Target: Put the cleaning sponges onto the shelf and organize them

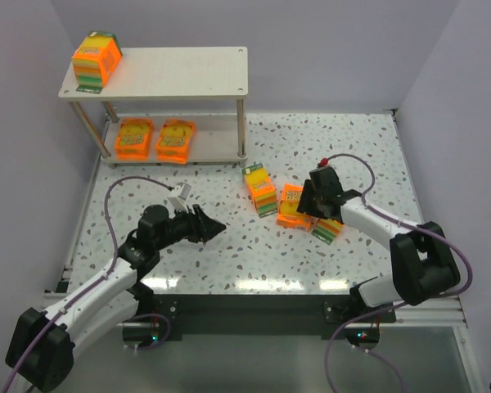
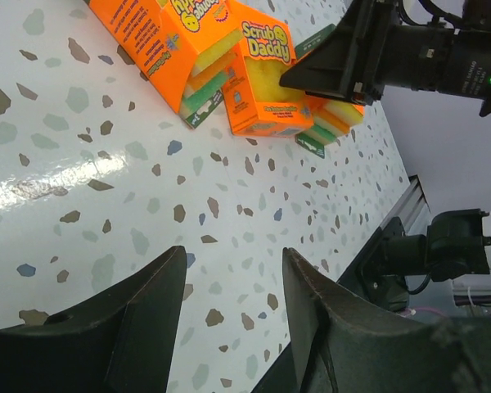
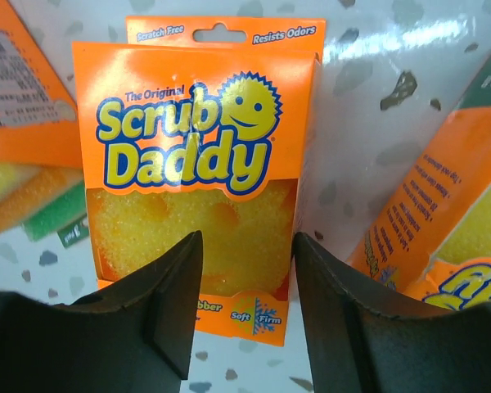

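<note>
1. While its jaws gape wide, the left end effector (image 1: pixel 216 227) hovers over the bench (image 1: pixel 229 262), well left of the flat pack (image 1: pixel 292 205).
2. Right end effector (image 3: pixel 245 246), also wide, hangs just over that pack, between two thicker packs (image 1: pixel 260 190).

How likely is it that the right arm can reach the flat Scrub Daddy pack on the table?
Probably yes. The right gripper hangs open directly over the flat pack, nothing between them. A thicker pack and another pack flank it closely, yet bare table shows between.
</note>
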`<control>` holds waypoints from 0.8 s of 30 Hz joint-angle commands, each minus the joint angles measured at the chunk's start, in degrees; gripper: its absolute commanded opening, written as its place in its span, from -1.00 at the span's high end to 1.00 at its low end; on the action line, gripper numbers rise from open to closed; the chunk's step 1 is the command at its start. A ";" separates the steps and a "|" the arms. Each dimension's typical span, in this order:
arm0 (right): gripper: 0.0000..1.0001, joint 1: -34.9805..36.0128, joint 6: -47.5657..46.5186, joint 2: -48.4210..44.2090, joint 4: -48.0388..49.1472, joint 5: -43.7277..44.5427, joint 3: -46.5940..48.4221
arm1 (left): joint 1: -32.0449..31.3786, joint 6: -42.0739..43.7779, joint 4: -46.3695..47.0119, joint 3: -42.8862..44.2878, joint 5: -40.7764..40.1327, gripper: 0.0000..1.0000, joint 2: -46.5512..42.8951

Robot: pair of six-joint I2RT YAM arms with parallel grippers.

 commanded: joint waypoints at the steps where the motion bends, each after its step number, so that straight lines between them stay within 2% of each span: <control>1: 0.28 0.46 -3.60 -3.67 -8.71 -9.05 -3.52 | -0.18 3.18 -0.67 2.06 0.93 -0.10 1.39; 5: 0.35 3.09 -5.80 -8.59 -11.80 -18.55 -6.51 | -0.18 4.34 -0.76 3.20 1.72 -0.09 3.50; 12: 0.27 21.09 -5.54 -10.00 -20.06 -17.70 -5.81 | -0.18 7.32 -0.58 5.04 5.32 -0.04 9.64; 14: 0.27 23.65 -5.80 -10.36 -19.98 -17.96 -6.51 | -0.18 8.81 -1.19 5.49 5.94 -0.01 10.88; 20: 0.20 29.46 -11.77 -3.08 -16.03 -19.45 -3.36 | -0.27 10.49 -0.94 5.49 4.27 0.04 13.17; 24: 0.14 30.08 -18.43 3.69 -14.35 -18.66 4.71 | -0.27 12.77 -1.64 6.71 4.09 0.04 15.97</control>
